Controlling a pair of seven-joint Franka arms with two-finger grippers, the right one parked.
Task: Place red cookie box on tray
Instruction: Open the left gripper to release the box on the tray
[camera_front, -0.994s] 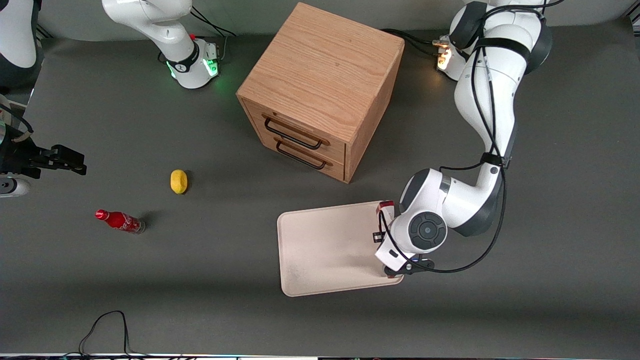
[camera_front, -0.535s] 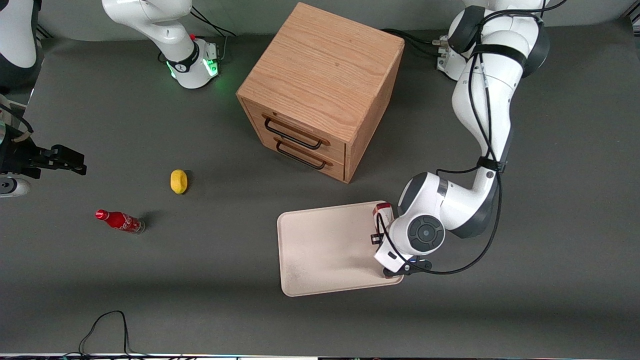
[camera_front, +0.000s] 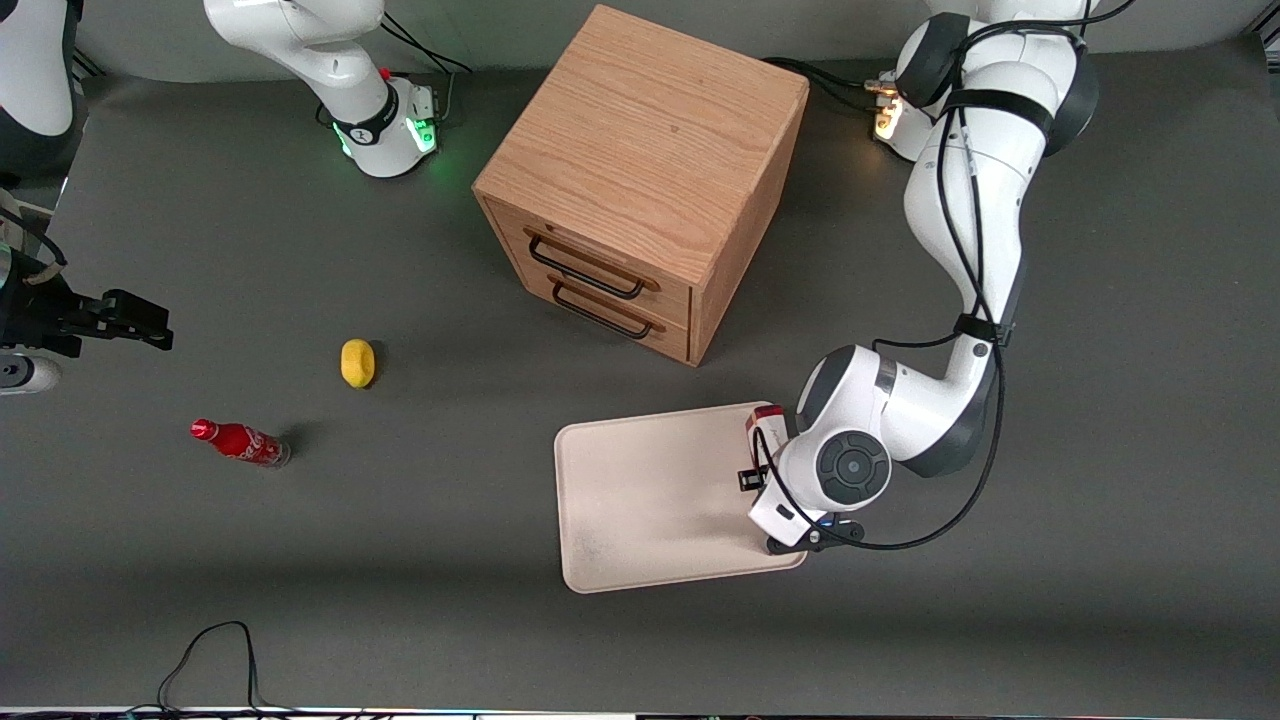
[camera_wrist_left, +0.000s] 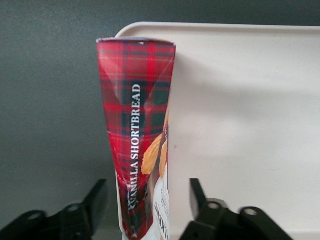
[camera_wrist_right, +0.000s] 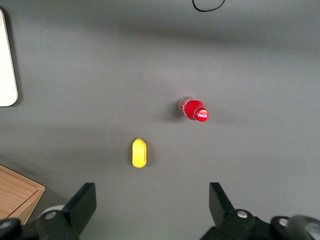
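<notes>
The hand (camera_wrist_left: 145, 200) hangs over the tray's (camera_front: 640, 500) edge toward the working arm's end of the tabletop, fingers (camera_wrist_left: 95, 197) spread apart and clear of the red cookie box (camera_wrist_left: 142, 150), which stands between them at the tray's rim. Lifting straight up should avoid tipping it. The box's base is hidden, so whether it sits fully inside the rim is unclear.

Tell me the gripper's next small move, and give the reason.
Probably raise the gripper straight up, without closing it. The cookie box appears to lie just inside the rim of the tray at the working arm's end. Both fingers stand clear of it, with a gap on each side. Any sideways drift could nudge the box over the edge.
</notes>
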